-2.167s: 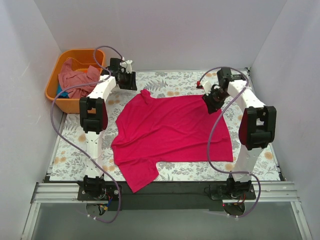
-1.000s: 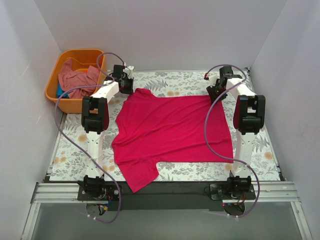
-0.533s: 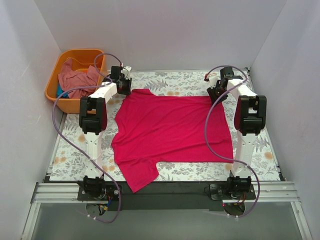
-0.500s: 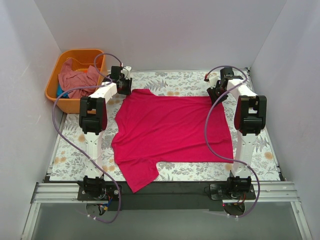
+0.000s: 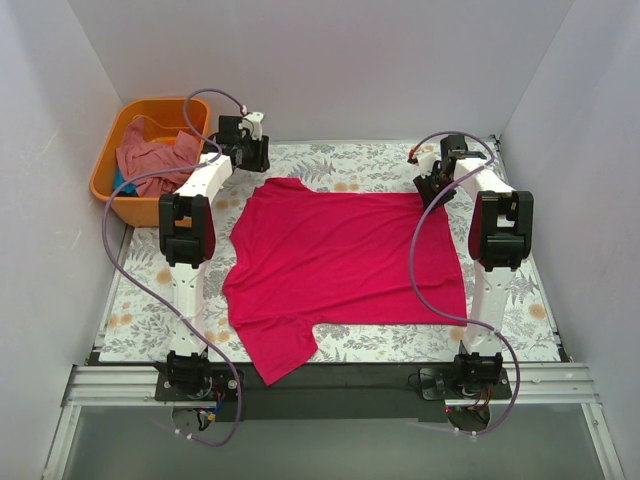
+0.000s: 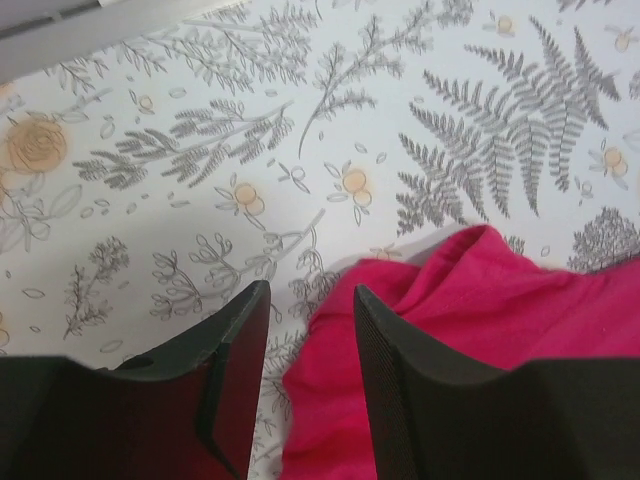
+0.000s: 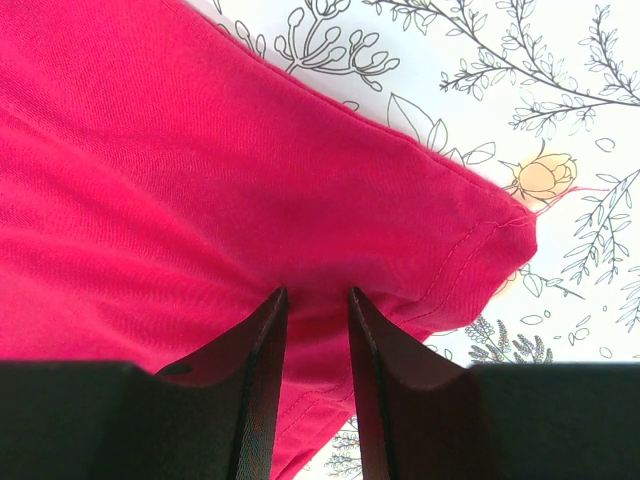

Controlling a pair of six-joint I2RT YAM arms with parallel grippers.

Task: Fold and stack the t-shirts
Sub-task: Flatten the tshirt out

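A crimson-pink t-shirt [image 5: 345, 265] lies spread flat across the floral table cloth, with one sleeve hanging toward the near edge. My left gripper [image 5: 250, 158] is open just past the shirt's far left corner. In the left wrist view the left gripper [image 6: 310, 292] has its jaws apart, and the rumpled shirt edge [image 6: 500, 290] lies loose below them. My right gripper [image 5: 432, 190] is at the far right corner. In the right wrist view the right gripper [image 7: 316, 292] is open, its tips down on the flat hem corner [image 7: 200, 150].
An orange tub [image 5: 105, 180] at the far left holds a crumpled salmon-pink t-shirt [image 5: 150, 155] and a glimpse of teal cloth [image 5: 120, 182]. White walls close in the table on three sides. Purple cables loop over both arms.
My left gripper has opened, let go of the shirt's far left corner and drawn back from it. Before that, both arms pulled the far edge out flat. The right gripper has moved down.
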